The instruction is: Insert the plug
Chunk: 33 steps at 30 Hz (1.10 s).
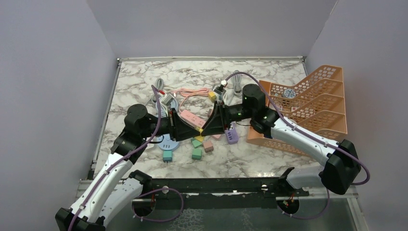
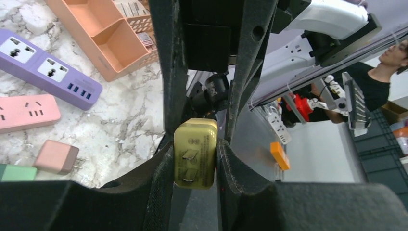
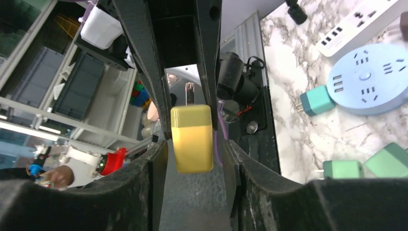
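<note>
Left wrist shows the left gripper (image 2: 194,150) clenched on the yellow plug (image 2: 195,161) over the worktop (image 1: 250,161), right gripper (image 3: 194,150) seemingly slack around it; we judge insertion not yet begun.

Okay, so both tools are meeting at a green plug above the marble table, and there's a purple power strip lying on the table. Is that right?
Not green: the plug between the left tool and right tool is yellow, as both wrist views show. The rest stands: the tools meet at it above the marble table, and the purple power strip lies on the table.
</note>
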Available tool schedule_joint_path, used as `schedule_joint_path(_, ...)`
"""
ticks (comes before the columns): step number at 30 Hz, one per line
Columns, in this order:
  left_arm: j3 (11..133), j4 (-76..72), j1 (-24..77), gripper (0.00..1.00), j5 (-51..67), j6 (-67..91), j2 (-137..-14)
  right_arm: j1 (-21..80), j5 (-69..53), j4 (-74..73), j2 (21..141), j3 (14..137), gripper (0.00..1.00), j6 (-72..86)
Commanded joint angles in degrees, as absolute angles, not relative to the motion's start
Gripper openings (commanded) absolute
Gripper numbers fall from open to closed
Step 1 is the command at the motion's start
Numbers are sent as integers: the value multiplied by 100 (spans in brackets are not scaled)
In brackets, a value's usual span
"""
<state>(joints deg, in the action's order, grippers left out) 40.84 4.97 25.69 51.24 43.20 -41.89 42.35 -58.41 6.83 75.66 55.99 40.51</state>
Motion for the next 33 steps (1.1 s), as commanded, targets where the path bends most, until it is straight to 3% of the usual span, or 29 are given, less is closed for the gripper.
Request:
schedule_joint_path(1,4289,-23,2583,0,5071,4972,-4139,4236,-5159,1258,7369,5573,53,4519)
schedule_joint_path(4,4321,-398,2580,0,4713,5535,-4210,4241,-4624,1853,7203,5300,63,5007)
schedule_joint_path(6,4346,-635,2583,0,4276,5904,-4226,4241,-4321,2397,7094,5016,64,5365)
schedule_joint_path(12,4356,-976,2580,0,3264,6705,-4386,4250,-3527,3488,7040,4608,59,6227)
schedule_joint_path(18,4189,-1463,2583,0,3230,7127,-4560,4249,-3090,4132,7241,4471,51,6872)
schedule_joint_path(24,4055,-1460,2577,0,3182,7156,-4478,4254,-2962,4614,7476,4481,51,7383)
schedule_joint_path(28,3970,-1476,2578,0,3175,7135,-4436,4254,-2974,4625,7592,4502,43,7565)
schedule_joint_path(33,3908,-1481,2582,0,3117,7054,-4402,4254,-2890,4493,7574,4398,23,7552)
